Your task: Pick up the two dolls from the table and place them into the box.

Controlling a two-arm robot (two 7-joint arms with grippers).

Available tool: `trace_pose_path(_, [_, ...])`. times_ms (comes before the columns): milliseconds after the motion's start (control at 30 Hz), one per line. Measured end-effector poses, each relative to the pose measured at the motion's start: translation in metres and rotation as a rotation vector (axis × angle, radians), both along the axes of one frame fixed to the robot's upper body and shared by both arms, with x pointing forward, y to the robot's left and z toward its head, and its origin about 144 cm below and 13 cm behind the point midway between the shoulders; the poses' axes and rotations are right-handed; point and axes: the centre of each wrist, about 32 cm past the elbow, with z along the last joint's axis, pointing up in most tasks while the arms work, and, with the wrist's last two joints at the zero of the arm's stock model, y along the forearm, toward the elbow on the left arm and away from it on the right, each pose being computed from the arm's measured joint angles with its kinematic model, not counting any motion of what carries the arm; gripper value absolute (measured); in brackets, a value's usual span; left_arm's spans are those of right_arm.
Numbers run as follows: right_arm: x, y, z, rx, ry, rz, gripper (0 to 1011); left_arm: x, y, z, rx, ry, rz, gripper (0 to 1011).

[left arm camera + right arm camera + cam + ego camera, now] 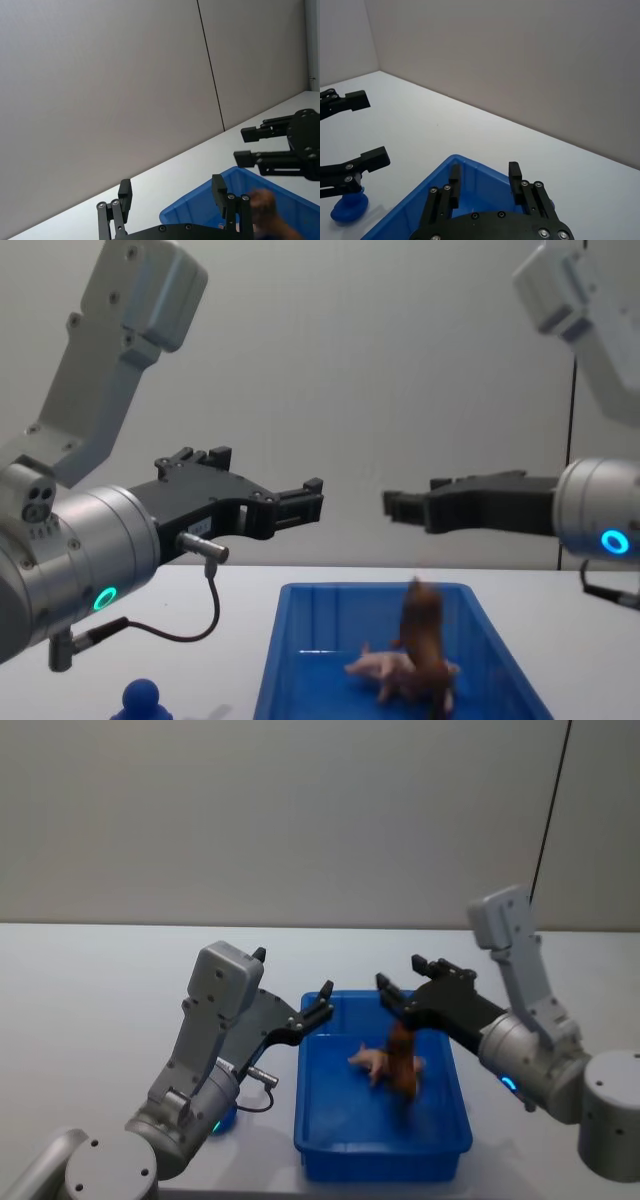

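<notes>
Both arms reach level above the one box point(385, 1166), the left gripper point(293, 974) and right gripper point(400, 973) facing each other, jaws spread and empty. Two dolls are inside: one pig point(370, 1062) and one lion point(403, 1060) (blurred). One blue figure point(142, 698) stands on the table point(100, 1010).

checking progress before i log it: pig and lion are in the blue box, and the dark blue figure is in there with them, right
Not quite. The pig and lion are in the blue box, but the dark blue figure stands on the table outside it, on the robot's left. The chest view shows this.
</notes>
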Motion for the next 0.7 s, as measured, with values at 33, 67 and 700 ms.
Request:
trace_pose_path(33, [0.002,0.002,-0.002,-0.007,0.005,0.008,559,0.0,0.0,0.0,0.0,0.0,0.0,1002])
trace_pose_path(67, [0.002,0.003,-0.002,-0.011,0.006,0.012,581,0.0,0.0,0.0,0.0,0.0,0.0,1002])
trace_pose_path(700, [-0.005,-0.027,-0.01,-0.018,-0.033,0.05,1001,0.0,0.0,0.0,0.0,0.0,0.0,1002])
